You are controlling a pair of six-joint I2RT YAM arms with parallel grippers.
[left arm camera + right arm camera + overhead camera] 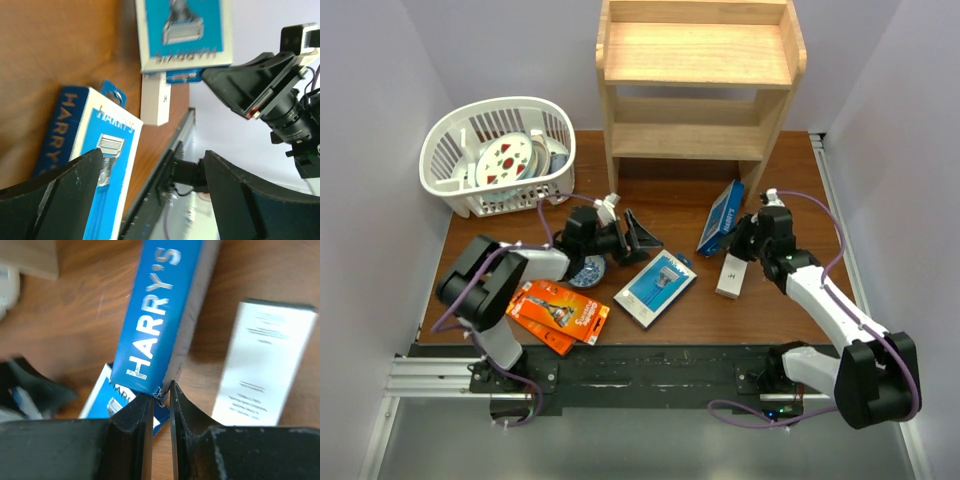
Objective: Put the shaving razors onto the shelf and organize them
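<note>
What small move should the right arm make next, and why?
Probably lift the blue razor box a little off the table. The right gripper appears shut on the box's corner, so the grip seems made, and the shelf behind it holds nothing yet. A short lift would clear the white box lying beside it.

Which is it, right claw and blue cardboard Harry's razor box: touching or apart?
Touching. Right wrist view: right claw pinches the blue Harry's box by its edge.

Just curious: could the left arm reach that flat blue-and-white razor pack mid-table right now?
Probably yes. The left gripper hangs open and empty just beside the blue-and-white pack, which lies flat with nothing on top of it or between them.
</note>
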